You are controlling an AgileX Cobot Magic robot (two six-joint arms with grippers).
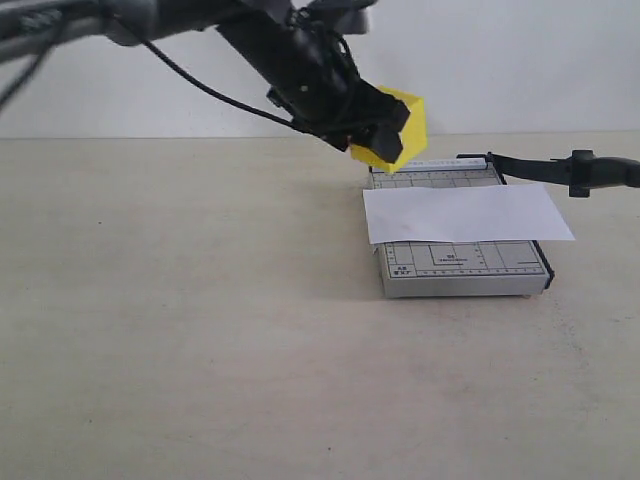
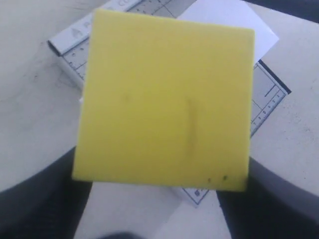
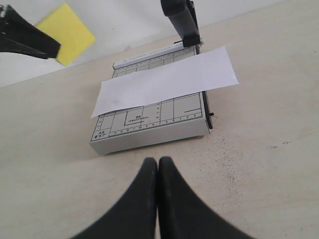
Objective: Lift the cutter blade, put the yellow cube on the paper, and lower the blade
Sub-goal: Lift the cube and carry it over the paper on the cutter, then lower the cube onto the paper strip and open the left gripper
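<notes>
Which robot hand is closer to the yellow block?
Left. The left gripper has the yellow cube clamped in its jaws above a corner of the trimmer. The right gripper, jaws shut, is on the trimmer's opposite side, well apart from the cube.

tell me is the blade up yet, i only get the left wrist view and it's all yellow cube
Observer: Yes, the blade stands raised off the trimmer.
Operator: where's the cube exactly
Observer: The cube hangs in the left tool, in the air over the trimmer's back edge, not on the paper.
Operator: right tool doing anything
Observer: The right tool is shut on nothing, over the table in front of the trimmer.
</notes>
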